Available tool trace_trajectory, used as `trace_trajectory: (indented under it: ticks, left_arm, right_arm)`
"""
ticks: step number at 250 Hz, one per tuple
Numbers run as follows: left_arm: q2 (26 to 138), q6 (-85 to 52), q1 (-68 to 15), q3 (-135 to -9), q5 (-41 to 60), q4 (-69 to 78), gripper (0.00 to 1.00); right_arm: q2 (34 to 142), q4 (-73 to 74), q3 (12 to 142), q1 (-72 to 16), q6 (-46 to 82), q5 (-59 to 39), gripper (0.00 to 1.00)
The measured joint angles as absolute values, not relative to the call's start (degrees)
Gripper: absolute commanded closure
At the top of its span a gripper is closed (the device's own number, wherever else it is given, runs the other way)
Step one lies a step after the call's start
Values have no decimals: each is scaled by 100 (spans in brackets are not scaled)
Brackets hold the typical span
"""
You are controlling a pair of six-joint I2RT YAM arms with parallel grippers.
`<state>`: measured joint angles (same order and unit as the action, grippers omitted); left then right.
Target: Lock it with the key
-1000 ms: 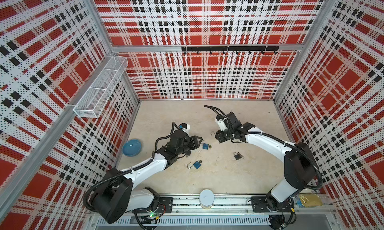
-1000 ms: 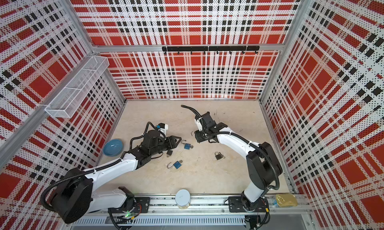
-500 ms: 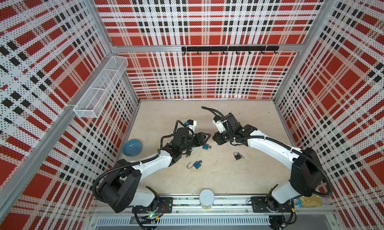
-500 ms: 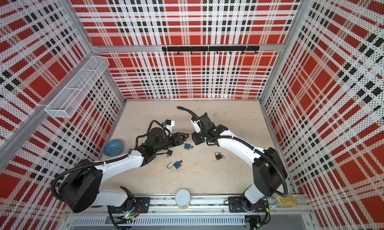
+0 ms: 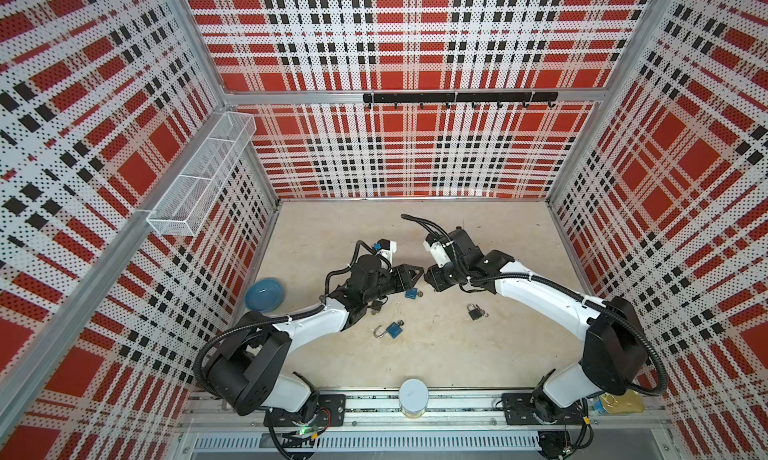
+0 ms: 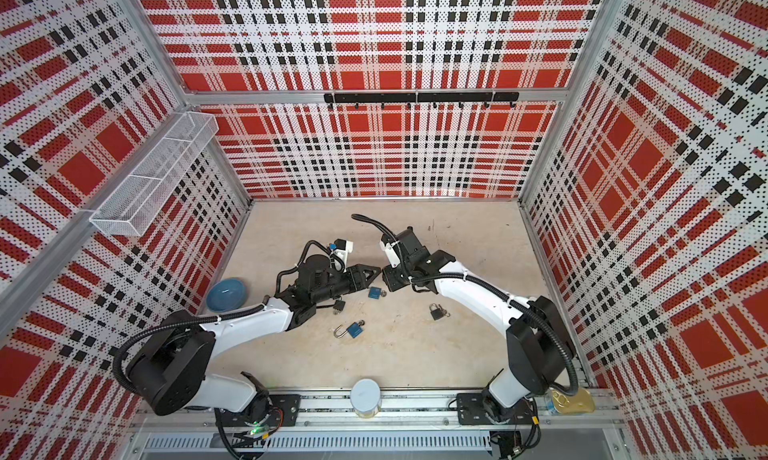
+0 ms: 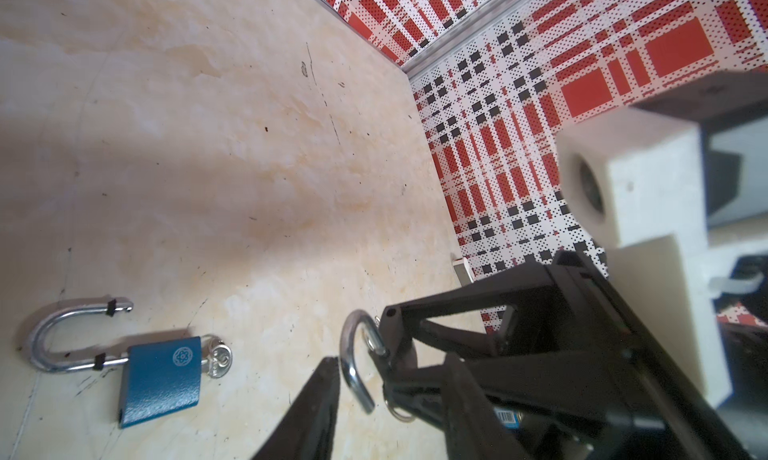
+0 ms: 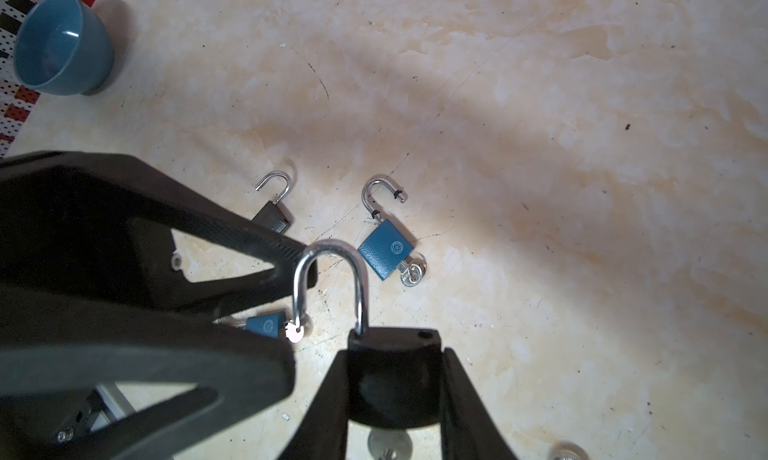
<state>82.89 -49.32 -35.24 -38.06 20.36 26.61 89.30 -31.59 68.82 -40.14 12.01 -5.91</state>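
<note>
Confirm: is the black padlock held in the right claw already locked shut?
No, one shackle leg of the black padlock hangs free of its body.

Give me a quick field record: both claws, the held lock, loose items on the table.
right claw: shut on held black padlock, gripping its body
shackle: open, one leg free of the body
left claw: jaws apart, straddling the shackle's free leg; contact unclear
table: open blue padlock with key at its base; second blue padlock below the claws; open black padlock; another black padlock nearer the right arm
blue bowl: by the left wall
lock step: not yet done
</note>
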Motion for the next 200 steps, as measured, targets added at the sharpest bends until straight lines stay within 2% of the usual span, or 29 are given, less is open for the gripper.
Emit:
trace_trajectory:
  ticks: [41, 116, 154, 200]
  left_arm:
    - [8344, -4982, -3522, -3806, 2038, 2724, 63]
    - [8416, -5059, -3511, -3806, 2056, 2853, 77]
    - [8460, -5089, -3507, -3806, 2060, 2882, 100]
    - [8473, -5113, -3503, -3822, 2106, 2991, 100]
  right_arm:
    - [8917, -3166, 6882, -4056, 1201, -593, 87]
    - [8917, -3175, 6882, -4082, 1203, -593, 88]
    - [8906, -3177, 6882, -4080, 1210, -561, 88]
    - [8783, -3256, 6882, -4077, 1262, -510, 86]
